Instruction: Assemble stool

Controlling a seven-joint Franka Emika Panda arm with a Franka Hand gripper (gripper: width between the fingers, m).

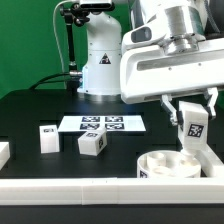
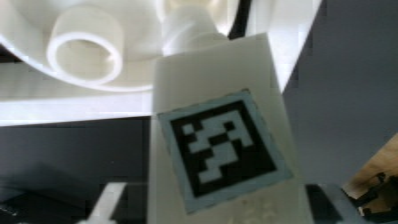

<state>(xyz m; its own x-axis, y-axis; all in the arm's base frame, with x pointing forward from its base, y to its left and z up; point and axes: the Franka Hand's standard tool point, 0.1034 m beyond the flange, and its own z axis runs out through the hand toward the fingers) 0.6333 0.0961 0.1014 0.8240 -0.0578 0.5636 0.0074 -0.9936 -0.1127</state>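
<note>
My gripper (image 1: pixel 192 112) is shut on a white block leg (image 1: pixel 193 130) with a black-and-white tag. It holds the leg tilted just above the round white seat (image 1: pixel 170 166) at the exterior view's right. In the wrist view the leg (image 2: pixel 217 120) fills the middle between both fingers (image 2: pixel 111 200). The seat (image 2: pixel 98 55) with its round socket lies beyond the leg's far end. Whether the leg touches the seat I cannot tell. Two more legs (image 1: pixel 48 138) (image 1: pixel 92 144) lie loose on the black table.
The marker board (image 1: pixel 103 124) lies flat behind the loose legs. A long white rail (image 1: pixel 90 190) runs along the table's front edge, and a white piece (image 1: pixel 4 152) sits at the exterior view's left. The arm's white base (image 1: pixel 100 60) stands at the back.
</note>
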